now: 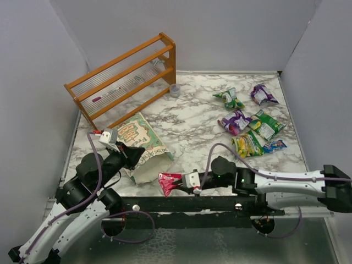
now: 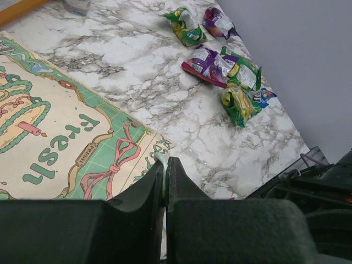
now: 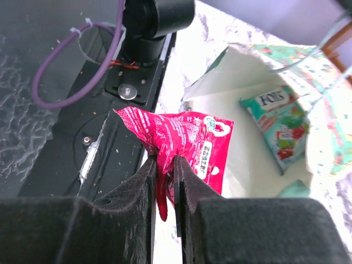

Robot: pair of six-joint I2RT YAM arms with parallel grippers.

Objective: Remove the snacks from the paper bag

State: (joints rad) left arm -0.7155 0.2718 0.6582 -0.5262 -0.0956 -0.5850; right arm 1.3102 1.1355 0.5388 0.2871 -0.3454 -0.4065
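The green paper bag (image 1: 142, 144) lies on its side at the left, its cream mouth facing the near edge. My left gripper (image 1: 131, 153) is shut on the bag's edge; the left wrist view shows that edge pinched between the jaws of the left gripper (image 2: 165, 165), beside the printed front (image 2: 66, 137). My right gripper (image 1: 182, 185) is shut on a red snack packet (image 1: 169, 183) just outside the mouth. The right wrist view shows the right gripper (image 3: 165, 162) pinching the red packet (image 3: 190, 143), and a green packet (image 3: 280, 124) inside the bag (image 3: 242, 82). Several snacks (image 1: 250, 124) lie at the back right.
An orange wooden rack (image 1: 126, 77) stands at the back left, with a small clear cup (image 1: 175, 90) beside it. Grey walls close in the table on three sides. The black base rail (image 1: 192, 204) runs along the near edge, right under the red packet.
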